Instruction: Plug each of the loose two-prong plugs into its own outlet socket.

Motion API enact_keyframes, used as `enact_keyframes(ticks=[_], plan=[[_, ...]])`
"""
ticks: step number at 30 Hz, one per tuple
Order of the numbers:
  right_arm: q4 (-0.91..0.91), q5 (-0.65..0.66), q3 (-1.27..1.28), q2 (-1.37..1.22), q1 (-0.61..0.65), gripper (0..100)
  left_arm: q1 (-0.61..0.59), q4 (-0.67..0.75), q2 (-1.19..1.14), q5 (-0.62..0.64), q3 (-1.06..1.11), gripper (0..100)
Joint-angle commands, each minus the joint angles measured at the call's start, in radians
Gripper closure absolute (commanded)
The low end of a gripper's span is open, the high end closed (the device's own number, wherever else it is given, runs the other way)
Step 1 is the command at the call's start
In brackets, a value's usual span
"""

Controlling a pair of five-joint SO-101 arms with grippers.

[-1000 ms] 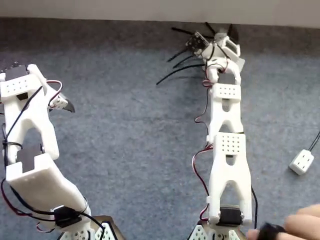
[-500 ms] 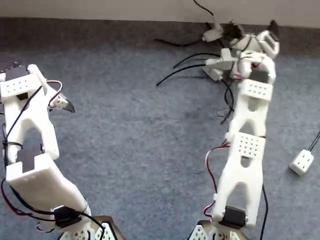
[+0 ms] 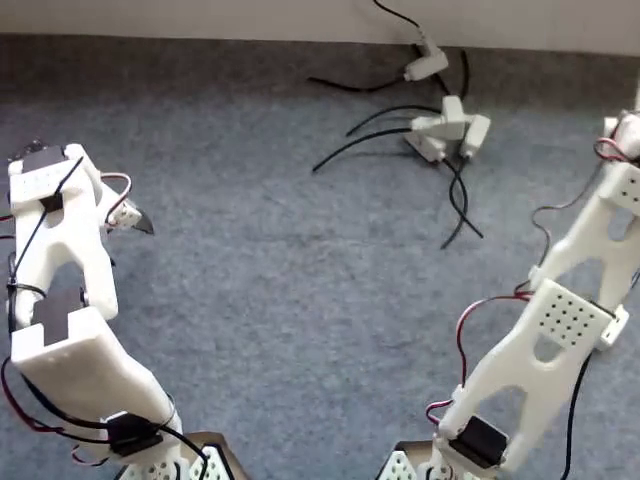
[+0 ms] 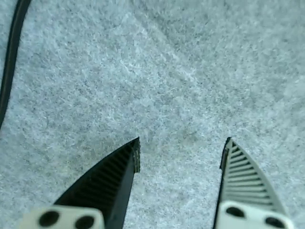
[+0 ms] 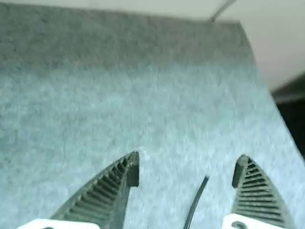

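Observation:
Several white two-prong plugs with black cords lie at the back of the grey carpet: one plug (image 3: 428,66) near the wall and a cluster of plugs (image 3: 448,128) just in front of it. My left gripper (image 4: 181,153) is open over bare carpet at the left (image 3: 138,220), far from the plugs, with a black cord (image 4: 10,62) off to one side. My right gripper (image 5: 186,171) is open with nothing held, above the carpet near its far right edge. A short piece of black cable (image 5: 195,206) lies beneath its gap. The right arm (image 3: 560,320) leans to the right edge.
Loose black cords (image 3: 460,200) trail from the plug cluster toward the middle. The carpet ends at a pale wall strip (image 3: 200,18) along the back. In the right wrist view, a pale floor (image 5: 281,33) lies beyond the carpet's corner.
My right arm swung from the plug cluster at the back centre out to the far right, leaving the plugs lying there; it now covers the white outlet block. The left arm shifted only slightly.

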State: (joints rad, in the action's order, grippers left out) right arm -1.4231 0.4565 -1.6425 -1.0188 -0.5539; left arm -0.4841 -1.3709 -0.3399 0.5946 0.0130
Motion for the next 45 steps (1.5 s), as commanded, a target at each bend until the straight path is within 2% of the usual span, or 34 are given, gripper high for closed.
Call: enact_keyframes(ticks=[1,4,7,12,16,26,30,37,45], plan=[[-0.245,-0.189,-0.127,0.117,-0.081,69.1,0.016,0.043,0.013,0.021,0.024,72],[-0.34,-0.199,-0.125,0.125,-0.116,69.1,0.016,0.048,0.008,0.021,0.03,72],[-0.341,-0.206,-0.122,0.104,-0.162,69.1,0.016,0.068,0.007,0.021,0.035,72],[-0.341,-0.338,-0.122,0.031,-0.243,69.7,0.016,0.091,0.008,0.023,0.053,72],[-0.343,-0.344,-0.122,0.012,-0.292,75.6,0.016,0.11,0.012,0.023,0.067,72],[-0.344,-0.347,-0.099,0.133,-0.303,76.9,0.016,0.123,0.012,0.023,0.065,72],[-0.344,-0.348,0.125,0.303,-0.263,76.9,0.016,0.123,0.012,0.023,0.065,72],[-0.332,-0.35,0.766,0.648,-0.206,76.9,0.016,0.124,0.012,0.023,0.065,72],[-0.133,-0.347,1.167,0.69,-0.262,76.9,0.016,0.124,0.01,0.023,0.064,72]])
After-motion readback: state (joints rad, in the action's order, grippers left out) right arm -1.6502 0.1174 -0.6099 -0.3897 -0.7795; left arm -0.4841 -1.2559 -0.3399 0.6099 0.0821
